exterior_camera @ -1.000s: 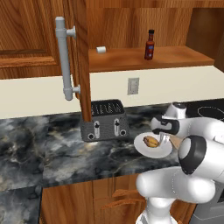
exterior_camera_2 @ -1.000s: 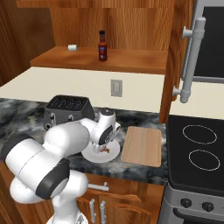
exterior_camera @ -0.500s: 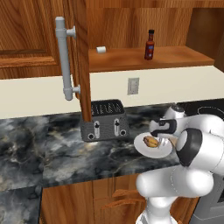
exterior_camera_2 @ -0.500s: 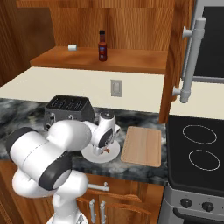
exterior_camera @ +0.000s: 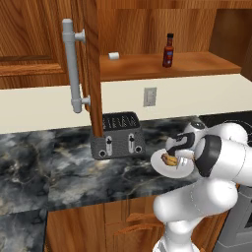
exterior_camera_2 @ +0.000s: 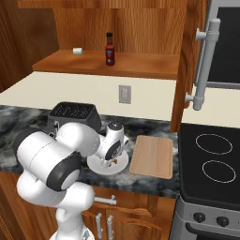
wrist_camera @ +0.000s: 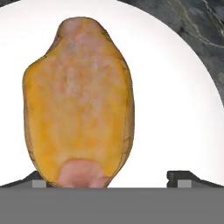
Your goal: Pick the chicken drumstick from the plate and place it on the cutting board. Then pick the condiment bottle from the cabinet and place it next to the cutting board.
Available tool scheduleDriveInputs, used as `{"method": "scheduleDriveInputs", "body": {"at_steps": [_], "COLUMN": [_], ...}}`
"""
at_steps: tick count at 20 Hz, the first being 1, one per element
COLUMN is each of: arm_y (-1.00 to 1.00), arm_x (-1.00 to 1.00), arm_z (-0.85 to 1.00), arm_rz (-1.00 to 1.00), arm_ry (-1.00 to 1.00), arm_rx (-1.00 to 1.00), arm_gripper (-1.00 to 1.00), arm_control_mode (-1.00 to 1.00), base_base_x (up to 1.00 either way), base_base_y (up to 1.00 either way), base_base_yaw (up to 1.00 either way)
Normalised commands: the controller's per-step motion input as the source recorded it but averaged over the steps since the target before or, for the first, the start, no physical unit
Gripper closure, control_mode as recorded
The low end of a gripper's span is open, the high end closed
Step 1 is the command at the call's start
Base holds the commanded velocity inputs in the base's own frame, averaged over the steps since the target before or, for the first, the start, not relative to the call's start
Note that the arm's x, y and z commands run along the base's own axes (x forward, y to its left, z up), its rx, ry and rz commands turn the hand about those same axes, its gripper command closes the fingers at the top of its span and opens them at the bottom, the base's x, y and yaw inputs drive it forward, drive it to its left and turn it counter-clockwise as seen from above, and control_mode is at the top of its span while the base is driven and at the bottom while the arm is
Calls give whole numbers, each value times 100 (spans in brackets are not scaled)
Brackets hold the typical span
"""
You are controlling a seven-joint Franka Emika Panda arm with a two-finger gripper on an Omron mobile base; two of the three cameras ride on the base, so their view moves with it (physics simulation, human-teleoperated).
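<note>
Your end effector (wrist_camera: 111, 177) hangs low over the plate (wrist_camera: 175, 109), jaws spread wide apart with nothing between them gripped. In the hand view the 2 dark fingertips (wrist_camera: 181, 177) rise at the bottom edge, 1 on each side of the chicken drumstick (wrist_camera: 78, 100); whether either tip touches the meat, you cannot tell from here.

The drumstick lies flat on the white plate, golden-brown, filling the left and centre of the hand view. In the left base view the same drumstick (exterior_camera: 170, 159) sits at lower right of centre, on the plate (exterior_camera: 160, 165), with the end effector (exterior_camera: 179, 147) just above it.

Right base view: the plate (exterior_camera_2: 119, 165) rests on the dark marbled tabletop (exterior_camera_2: 18, 119) at lower centre, partly covered by the wrist. The cutting board (exterior_camera_2: 152, 156) lies just beside it, to the right in frame — bare wood.

The toaster (exterior_camera: 117, 134) stands behind the plate, centre of the left base view. The condiment bottle (exterior_camera: 169, 50) stands upright on the shelf of the open cabinet (exterior_camera: 147, 66), upper centre. A small white cylinder (exterior_camera: 114, 56) lies on the same shelf, well apart to the left. The stove (exterior_camera_2: 213, 161) occupies the right side of the right base view.
</note>
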Motion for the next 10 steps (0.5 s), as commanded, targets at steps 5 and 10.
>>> {"method": "scheduleDriveInputs", "body": {"at_steps": [5, 10], "arm_y": [0, 0], "arm_x": [16, 22], "arm_z": [-15, -10], "arm_rz": [1, 1], "arm_ry": [-1, 0], "arm_rx": [0, 0], "arm_gripper": [-100, -100], "arm_control_mode": [-100, -100], "base_base_x": [0, 0], "base_base_y": [0, 0], "base_base_yaw": [0, 0]}}
